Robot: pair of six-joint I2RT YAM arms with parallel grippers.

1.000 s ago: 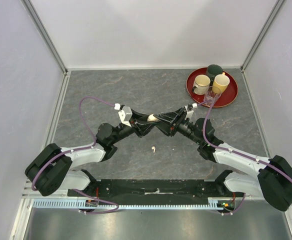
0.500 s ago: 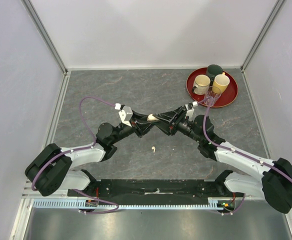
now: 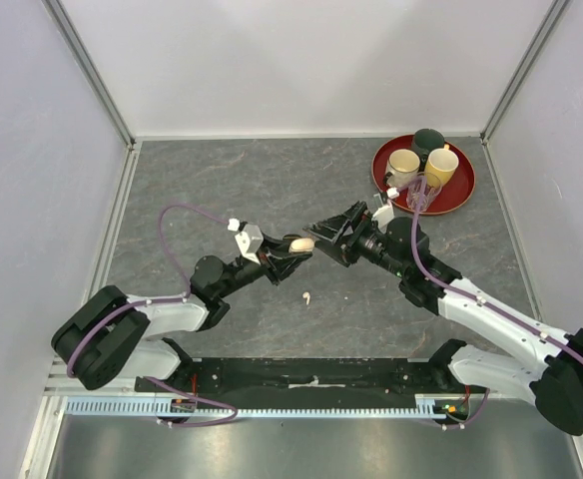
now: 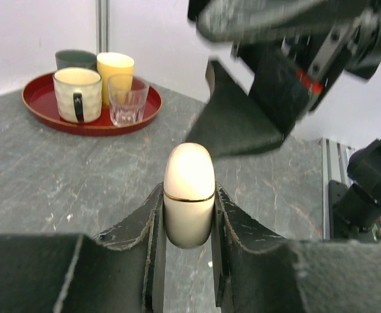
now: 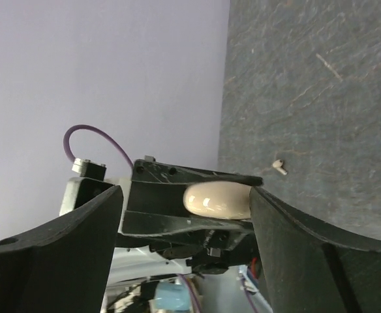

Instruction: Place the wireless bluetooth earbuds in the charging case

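The charging case (image 3: 301, 243) is a cream-white oval capsule with a thin gold seam, and its lid is closed. My left gripper (image 3: 293, 247) is shut on its lower half, holding it above the table's middle; the case (image 4: 189, 176) stands up between the left gripper (image 4: 188, 195) fingers. My right gripper (image 3: 331, 230) is open just to the right of the case. In the right wrist view the case (image 5: 216, 200) lies between the wide-apart fingers of the right gripper (image 5: 181, 195), touching neither. One cream-white earbud (image 3: 306, 297) lies on the table below the case, seen also as the earbud (image 5: 280, 167).
A red round tray (image 3: 381, 182) sits at the back right, carrying a cream mug (image 3: 403, 165), a yellow cup (image 3: 441, 166), a dark cup (image 3: 429, 140) and a clear glass (image 3: 423, 193). Grey walls enclose the table on three sides.
My right gripper opened and let go of the case. My left gripper kept the case and moved slightly down.
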